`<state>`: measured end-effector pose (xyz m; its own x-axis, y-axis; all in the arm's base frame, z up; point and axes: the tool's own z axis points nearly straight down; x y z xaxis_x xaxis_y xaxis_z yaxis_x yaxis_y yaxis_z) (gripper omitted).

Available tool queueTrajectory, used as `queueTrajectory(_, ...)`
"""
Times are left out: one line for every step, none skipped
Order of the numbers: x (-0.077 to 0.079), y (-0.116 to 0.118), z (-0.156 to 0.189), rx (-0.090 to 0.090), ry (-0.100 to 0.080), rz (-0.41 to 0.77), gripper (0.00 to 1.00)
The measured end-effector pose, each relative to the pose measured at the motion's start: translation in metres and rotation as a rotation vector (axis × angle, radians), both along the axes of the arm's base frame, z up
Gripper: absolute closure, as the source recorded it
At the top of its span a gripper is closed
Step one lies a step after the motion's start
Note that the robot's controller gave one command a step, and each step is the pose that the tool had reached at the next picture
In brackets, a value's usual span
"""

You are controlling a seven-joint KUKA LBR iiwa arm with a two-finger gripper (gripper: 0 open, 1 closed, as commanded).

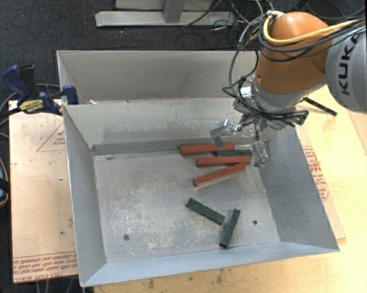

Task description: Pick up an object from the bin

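Orange-capped arm [292, 53] bent down from right, gripper [243, 141] spread apart over red-brown bars [217, 161]

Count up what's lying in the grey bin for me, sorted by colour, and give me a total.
Red-brown bars: 3, upper, middle, lower
Dark green bars: 3, one among the red-brown ones, two near the front
Total: 6
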<state>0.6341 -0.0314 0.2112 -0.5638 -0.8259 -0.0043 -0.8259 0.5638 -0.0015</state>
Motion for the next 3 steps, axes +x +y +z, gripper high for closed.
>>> queueTrajectory(-0.002,0.030,-0.066,0.001,0.007,-0.135,0.00)
queueTrajectory(0.005,0.013,-0.145,0.001,0.005,-0.182,0.00)
queueTrajectory(0.007,0.012,-0.139,0.000,0.002,-0.182,1.00)
